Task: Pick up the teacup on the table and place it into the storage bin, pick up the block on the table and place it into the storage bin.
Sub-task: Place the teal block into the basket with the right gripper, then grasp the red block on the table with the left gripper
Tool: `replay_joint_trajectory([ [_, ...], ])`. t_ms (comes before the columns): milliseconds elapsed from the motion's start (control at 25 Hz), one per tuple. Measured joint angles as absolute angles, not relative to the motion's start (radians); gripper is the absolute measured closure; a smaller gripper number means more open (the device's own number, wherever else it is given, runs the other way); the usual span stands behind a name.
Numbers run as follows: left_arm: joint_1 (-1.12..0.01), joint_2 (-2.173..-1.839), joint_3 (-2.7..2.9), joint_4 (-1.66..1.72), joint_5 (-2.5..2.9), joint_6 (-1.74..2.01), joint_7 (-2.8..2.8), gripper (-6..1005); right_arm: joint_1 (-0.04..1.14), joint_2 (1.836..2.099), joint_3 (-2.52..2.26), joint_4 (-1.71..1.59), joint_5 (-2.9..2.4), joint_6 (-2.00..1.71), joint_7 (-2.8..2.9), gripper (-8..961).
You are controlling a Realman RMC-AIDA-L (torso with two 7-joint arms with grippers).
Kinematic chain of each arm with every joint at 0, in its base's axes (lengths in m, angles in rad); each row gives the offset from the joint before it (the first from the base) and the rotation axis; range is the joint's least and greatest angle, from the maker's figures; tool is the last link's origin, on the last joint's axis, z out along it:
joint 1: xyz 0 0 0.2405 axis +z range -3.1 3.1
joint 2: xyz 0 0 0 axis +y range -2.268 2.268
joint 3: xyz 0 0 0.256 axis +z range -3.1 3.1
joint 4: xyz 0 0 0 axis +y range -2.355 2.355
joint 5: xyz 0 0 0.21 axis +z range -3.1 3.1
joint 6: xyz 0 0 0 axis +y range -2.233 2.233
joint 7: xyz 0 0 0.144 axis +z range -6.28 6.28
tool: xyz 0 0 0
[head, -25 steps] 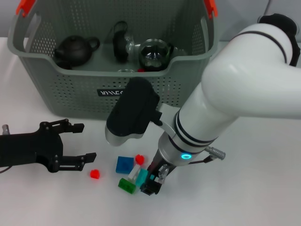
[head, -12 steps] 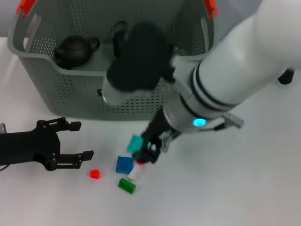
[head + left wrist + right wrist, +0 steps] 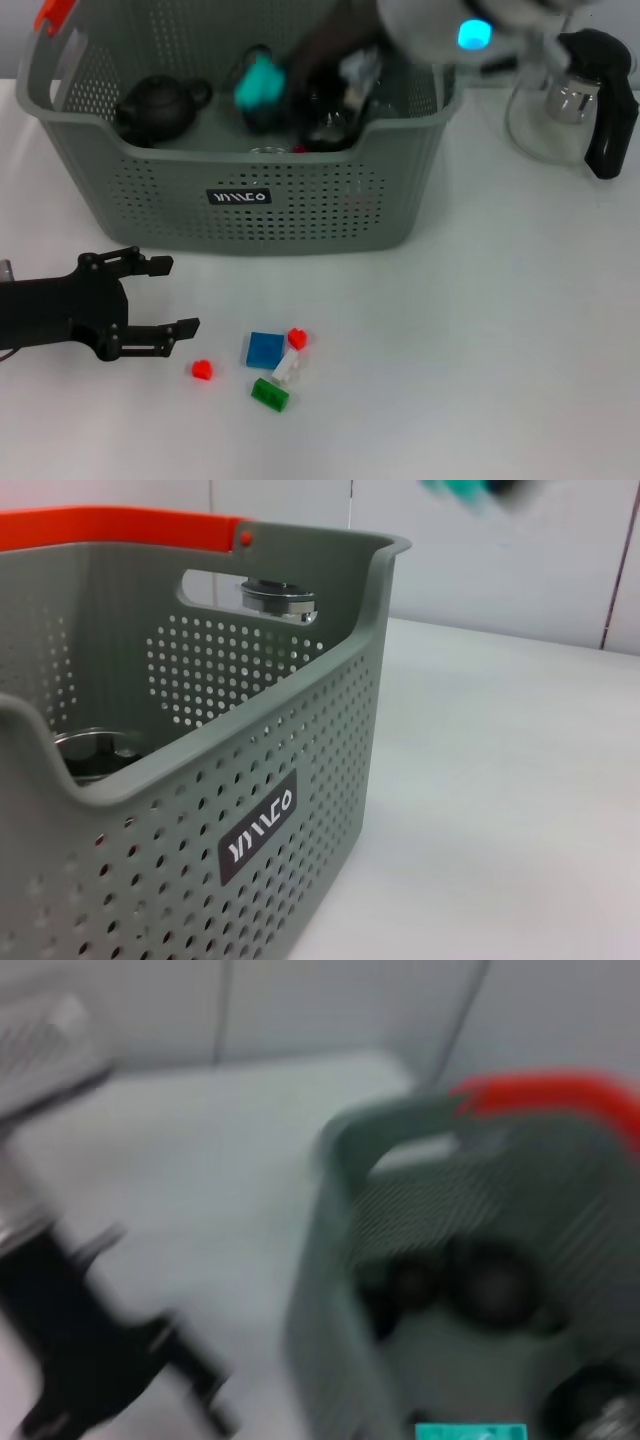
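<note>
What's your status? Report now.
Right gripper over storage bin, shut on teal block. Left gripper open, held still above table. Nothing in the way.

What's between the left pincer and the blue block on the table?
In the head view, only a small red block lies between the left pincer and the blue block.

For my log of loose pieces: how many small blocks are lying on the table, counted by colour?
Red blocks: 2
Blue block: 1
Green block: 1
White block: 1
Total on the table: 5
</note>
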State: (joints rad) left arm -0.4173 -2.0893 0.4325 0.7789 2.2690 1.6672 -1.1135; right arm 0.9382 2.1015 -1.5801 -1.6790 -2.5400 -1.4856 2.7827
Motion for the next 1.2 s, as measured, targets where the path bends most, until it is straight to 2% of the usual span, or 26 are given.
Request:
replay_joint_trajectory([
  [280, -0.417, -2.089, 0.433, 0.781, 2.269, 1.674, -1.112, 126, 0.966, 2.100, -1.454, -1.617, -2.654, -1.388, 2.754, 523],
  [760, -0.419, -2.089, 0.433, 0.781, 2.269, 1.677, -1.112, 126, 1.052, 2.096, -1.243, -1.245, -2.727, -1.277, 2.691, 519],
  [1040, -0.422, -2.087, 0.433, 0.783, 2.269, 1.678, -1.114, 126, 1.056, 2.097, -1.253, -1.228, -2.729, -1.272, 2.675, 516],
  [1200, -0.424, -2.087, 0.433, 0.784, 2.269, 1.678, -1.115, 126, 1.054, 2.098, -1.264, -1.239, -2.723, -1.270, 2.678, 357],
])
